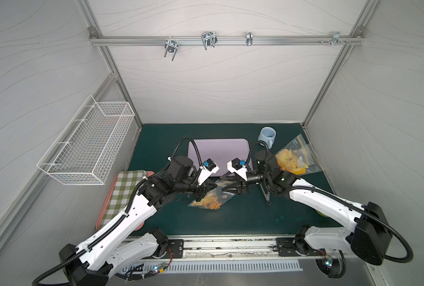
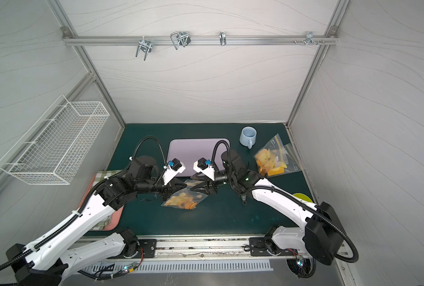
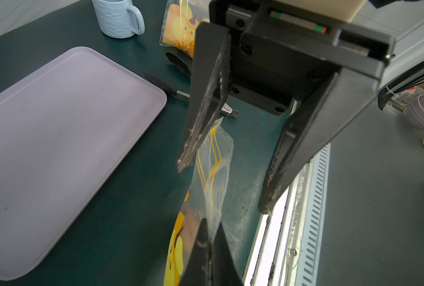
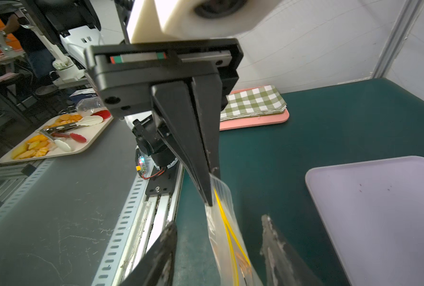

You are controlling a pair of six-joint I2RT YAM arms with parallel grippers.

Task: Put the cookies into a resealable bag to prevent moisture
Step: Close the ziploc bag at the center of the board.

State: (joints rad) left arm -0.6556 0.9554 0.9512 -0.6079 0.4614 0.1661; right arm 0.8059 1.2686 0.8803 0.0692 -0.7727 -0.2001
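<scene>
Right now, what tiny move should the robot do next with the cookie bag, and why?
Probably close the right gripper on the bag's zip strip. The cookies are inside the bag, the left gripper is shut on the strip's end, and the right gripper's open jaws stand on either side of the strip, so pinching there looks like the way to press it shut.

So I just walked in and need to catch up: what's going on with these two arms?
The left gripper is shut on the zip edge of the resealable bag, holding that edge up. The right gripper is open, with its jaws on either side of the same edge. The cookies are already inside the bag, in front of the purple tray.
</scene>
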